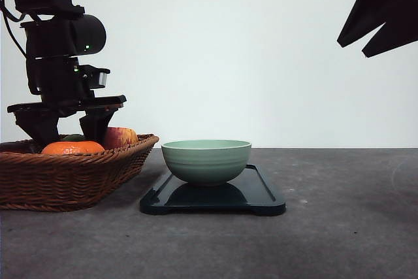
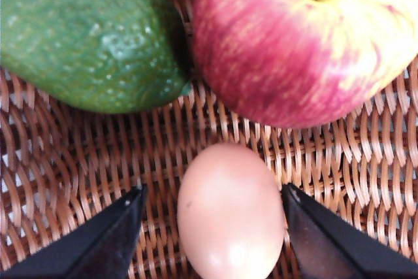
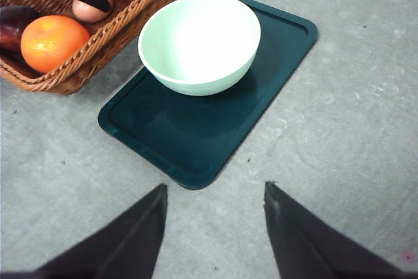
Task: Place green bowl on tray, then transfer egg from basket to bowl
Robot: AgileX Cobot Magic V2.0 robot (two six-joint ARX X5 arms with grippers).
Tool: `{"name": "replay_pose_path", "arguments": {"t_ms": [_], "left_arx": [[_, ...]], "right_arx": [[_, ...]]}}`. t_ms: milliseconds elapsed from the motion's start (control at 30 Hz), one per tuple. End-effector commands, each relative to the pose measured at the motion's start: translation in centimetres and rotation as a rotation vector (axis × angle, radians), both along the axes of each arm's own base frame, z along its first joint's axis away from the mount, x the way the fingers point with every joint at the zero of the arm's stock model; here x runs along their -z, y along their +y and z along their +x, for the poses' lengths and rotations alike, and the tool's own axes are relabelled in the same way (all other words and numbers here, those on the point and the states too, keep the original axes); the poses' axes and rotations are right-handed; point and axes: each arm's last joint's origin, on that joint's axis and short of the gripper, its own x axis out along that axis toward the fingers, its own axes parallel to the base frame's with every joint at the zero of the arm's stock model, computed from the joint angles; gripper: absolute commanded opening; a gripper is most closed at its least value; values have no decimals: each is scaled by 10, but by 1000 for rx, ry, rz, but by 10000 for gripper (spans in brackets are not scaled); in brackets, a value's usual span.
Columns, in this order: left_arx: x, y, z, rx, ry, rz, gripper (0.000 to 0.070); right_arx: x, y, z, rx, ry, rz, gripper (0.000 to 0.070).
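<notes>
The left end effector point(image 2: 212, 227) hangs wide open, the egg point(image 2: 230, 213) between its fingers untouched; the right end effector point(image 3: 215, 227) gapes empty above the bare desk.

The round ceramic bowl point(image 1: 206, 160) is pale sage green with faint ridges and a lighter rim. The flat rectangular tray point(image 1: 261, 194) is dark navy-black. The woven wicker basket point(image 1: 65, 178) is brown, holding a pale tan egg point(image 2: 230, 217), a red-and-yellow streaked apple point(image 2: 307, 40), a speckled green avocado point(image 2: 85, 34) and an orange point(image 3: 53, 42). The desk point(image 1: 346, 227) is mottled grey.
</notes>
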Motion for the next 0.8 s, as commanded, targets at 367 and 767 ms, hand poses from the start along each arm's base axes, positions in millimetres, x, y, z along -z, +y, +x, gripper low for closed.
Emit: {"name": "replay_pose_path", "arguments": {"t_ms": [367,767], "left_arx": [[3,-2,3,4,19,4,261],[2,-2,1,3,43,9,213]], "right_arx": [[-1,2,2,-7,-16,-1,289],[-1,2,2,-7,-16,-1,289]]}}
